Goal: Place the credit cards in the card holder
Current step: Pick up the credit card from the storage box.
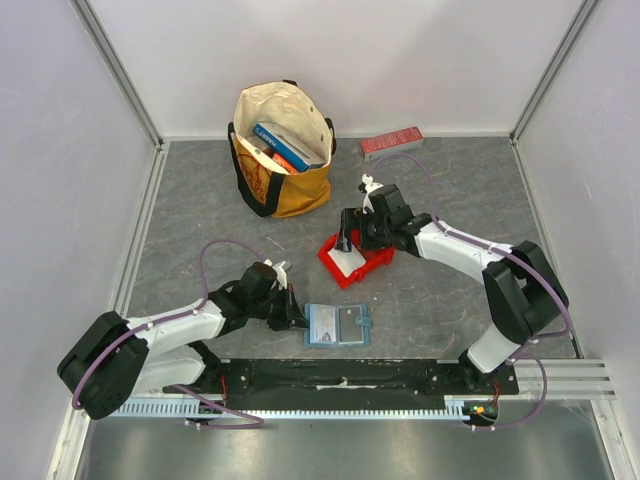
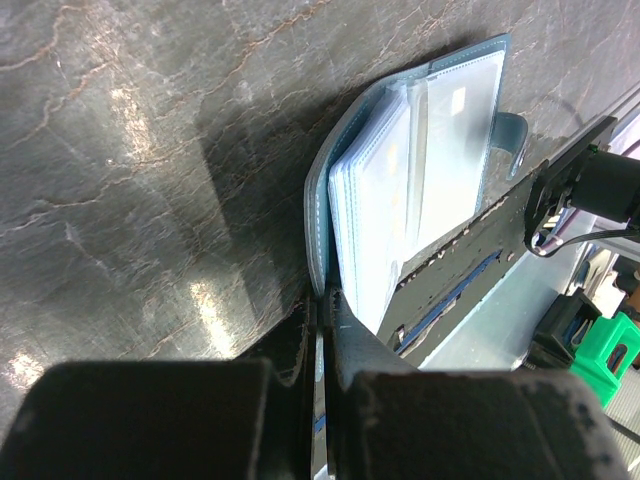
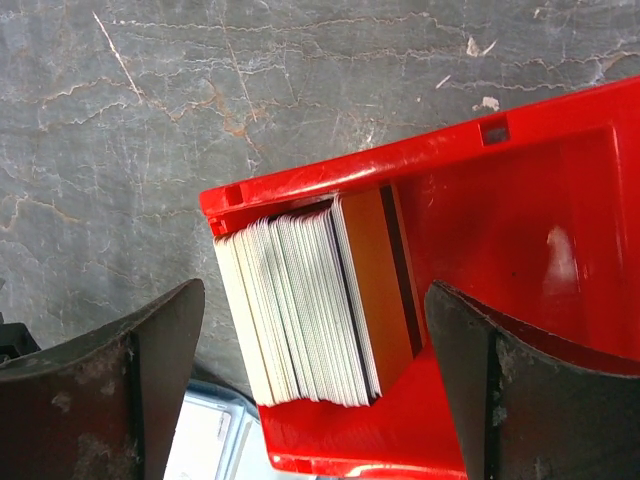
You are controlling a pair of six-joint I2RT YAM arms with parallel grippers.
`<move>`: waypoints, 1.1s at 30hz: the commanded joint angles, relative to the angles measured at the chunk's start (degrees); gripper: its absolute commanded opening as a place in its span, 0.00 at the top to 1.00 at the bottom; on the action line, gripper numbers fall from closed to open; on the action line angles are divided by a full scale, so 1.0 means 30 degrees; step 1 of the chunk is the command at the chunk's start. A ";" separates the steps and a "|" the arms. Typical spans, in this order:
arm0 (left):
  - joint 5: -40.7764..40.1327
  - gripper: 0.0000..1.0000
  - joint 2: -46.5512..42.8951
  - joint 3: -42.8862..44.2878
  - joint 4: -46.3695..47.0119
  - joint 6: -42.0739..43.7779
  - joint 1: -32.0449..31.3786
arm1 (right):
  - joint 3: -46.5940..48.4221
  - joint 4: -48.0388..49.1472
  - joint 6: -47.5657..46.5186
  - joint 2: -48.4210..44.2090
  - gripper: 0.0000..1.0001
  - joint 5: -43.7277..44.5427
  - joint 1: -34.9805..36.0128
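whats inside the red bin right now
A stack of credit cards on edge against one wall of the red bin, mostly white, one tan-orange at the end. Bare red floor beside them. The inner cards' faces are covered, so no count.

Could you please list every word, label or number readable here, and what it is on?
None is readable.
Blue book in the tote bag: print too small.
Long red box: print blurred.
Card holder: any print too small.
Credit cards in the red bin: no print shows.
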 commanded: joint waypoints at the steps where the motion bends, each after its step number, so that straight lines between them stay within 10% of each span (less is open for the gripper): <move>1: -0.0205 0.98 -0.0357 0.0673 -0.0248 0.0487 -0.0069 | 0.0992 0.0928 -0.0641 0.0759 0.02 -0.1461 -0.0311; 33: -0.0147 0.98 0.0053 0.0644 -0.0160 0.0605 -0.0039 | 0.0232 0.1223 -0.0729 0.0527 0.21 -0.4363 -0.1102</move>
